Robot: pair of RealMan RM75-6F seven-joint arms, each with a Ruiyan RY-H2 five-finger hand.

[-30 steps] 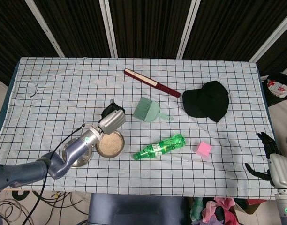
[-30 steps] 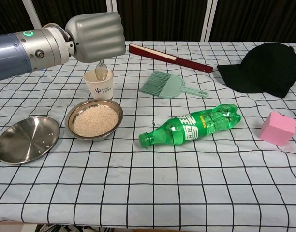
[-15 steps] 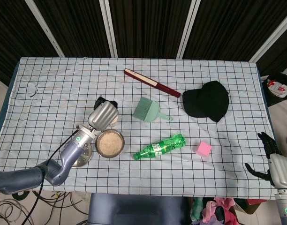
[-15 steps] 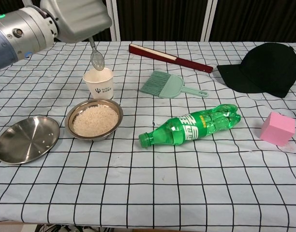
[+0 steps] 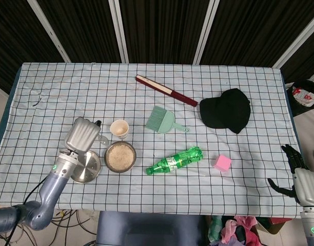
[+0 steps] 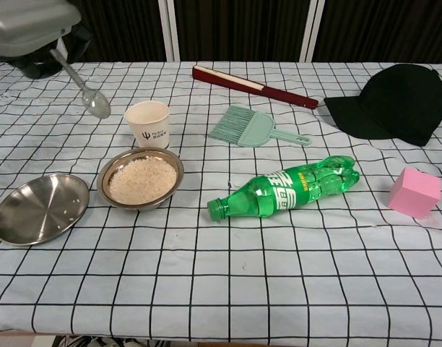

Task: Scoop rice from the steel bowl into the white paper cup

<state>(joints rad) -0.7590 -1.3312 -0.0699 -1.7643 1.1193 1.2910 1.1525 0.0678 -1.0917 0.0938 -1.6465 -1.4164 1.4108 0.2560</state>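
Observation:
The steel bowl (image 5: pixel 120 157) (image 6: pixel 141 178) holds white rice near the table's front left. Just behind it stands the white paper cup (image 5: pixel 119 128) (image 6: pixel 149 123), upright. My left hand (image 5: pixel 81 134) (image 6: pixel 29 25) grips a clear plastic spoon (image 6: pixel 87 88) (image 5: pixel 102 139), raised above the table to the left of the cup, with the spoon bowl hanging down. Whether the spoon carries rice I cannot tell. My right hand (image 5: pixel 296 174) hangs past the table's front right corner, fingers apart, holding nothing.
A steel plate (image 6: pixel 39 208) (image 5: pixel 86 166) lies left of the bowl. A green bottle (image 6: pixel 286 185) lies on its side at centre, with a pink cube (image 6: pixel 414 191), a green brush (image 6: pixel 251 126), a red folded fan (image 6: pixel 253 87) and a black cap (image 6: pixel 391 103) around it.
My left hand has lifted the spoon out of the cup and swung left, away from the cup and bowl. The right hand has stayed still.

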